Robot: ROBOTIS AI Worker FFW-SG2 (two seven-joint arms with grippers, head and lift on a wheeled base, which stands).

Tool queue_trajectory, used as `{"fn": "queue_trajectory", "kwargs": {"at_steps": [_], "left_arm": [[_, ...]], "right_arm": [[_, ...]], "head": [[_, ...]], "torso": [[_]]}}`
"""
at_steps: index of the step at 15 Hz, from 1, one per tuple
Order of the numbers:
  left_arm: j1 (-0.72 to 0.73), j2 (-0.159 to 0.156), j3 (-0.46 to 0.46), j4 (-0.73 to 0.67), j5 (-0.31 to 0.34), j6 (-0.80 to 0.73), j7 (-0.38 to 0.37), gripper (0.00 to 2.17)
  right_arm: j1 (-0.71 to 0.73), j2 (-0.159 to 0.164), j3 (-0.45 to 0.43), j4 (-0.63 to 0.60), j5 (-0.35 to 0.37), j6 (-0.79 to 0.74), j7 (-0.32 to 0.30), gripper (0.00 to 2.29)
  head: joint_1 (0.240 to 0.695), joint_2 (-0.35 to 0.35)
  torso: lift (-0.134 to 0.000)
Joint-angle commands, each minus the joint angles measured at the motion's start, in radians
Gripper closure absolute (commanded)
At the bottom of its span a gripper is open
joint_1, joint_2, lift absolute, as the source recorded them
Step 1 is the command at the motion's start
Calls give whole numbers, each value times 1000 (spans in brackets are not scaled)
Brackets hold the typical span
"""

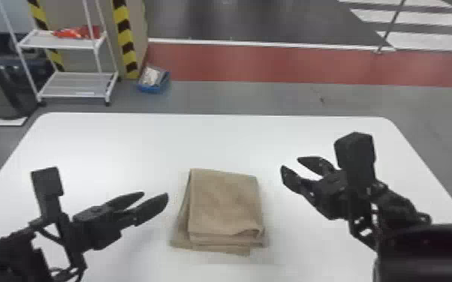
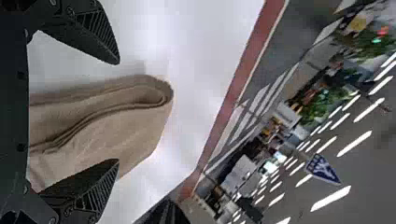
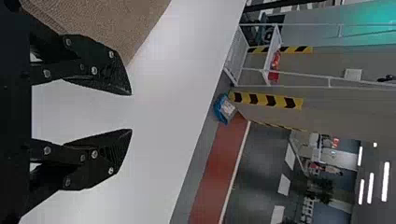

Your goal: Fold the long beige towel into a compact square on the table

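The beige towel (image 1: pixel 225 202) lies folded into a thick, roughly square stack near the table's middle, its lower layers sticking out at the left and front. My left gripper (image 1: pixel 154 198) is open just left of it, apart from the cloth. To the towel's right, my right gripper (image 1: pixel 294 168) stands open above the table. In the left wrist view, rounded folded layers of the towel (image 2: pixel 107 112) show beyond my left gripper (image 2: pixel 117 112). The right wrist view has part of the towel (image 3: pixel 107 23) beside my right gripper (image 3: pixel 130 112), with nothing between its fingers.
The white table (image 1: pixel 131 142) extends around the towel, with its far edge toward the grey floor. Beyond it stand a white shelf rack (image 1: pixel 75 84) at the left and a blue bin (image 1: pixel 153 80) on the floor.
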Motion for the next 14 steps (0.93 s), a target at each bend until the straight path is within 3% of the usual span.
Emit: {"fn": "queue_trajectory", "kwargs": {"at_steps": [1,3,6,8,12,14], "left_arm": [[119,-3,0,-62,6,-285,77,147],[239,-19,0,-88,11,-573,187,147],[354,-19,13,-85,17,-825,252,147],[392,-19,9,-81,6,-896,275,147],[417,-19,-18,-50,-78,-957,308,147],[418,-19,-18,-55,-96,-948,302,147]], "right_arm": [[122,1,-16,-1,-67,-217,-72,144],[207,1,-35,13,-152,-407,-151,140],[314,1,-78,75,-276,-720,-190,140],[316,1,-88,122,-280,-745,-239,140],[334,1,-85,122,-311,-739,-294,140],[343,1,-50,115,-311,-730,-369,140]], "head": [[695,-54],[695,-6],[695,45],[695,89],[695,82],[695,66]], "torso": [[-124],[-124],[-124],[-124],[-124],[-124]]}}
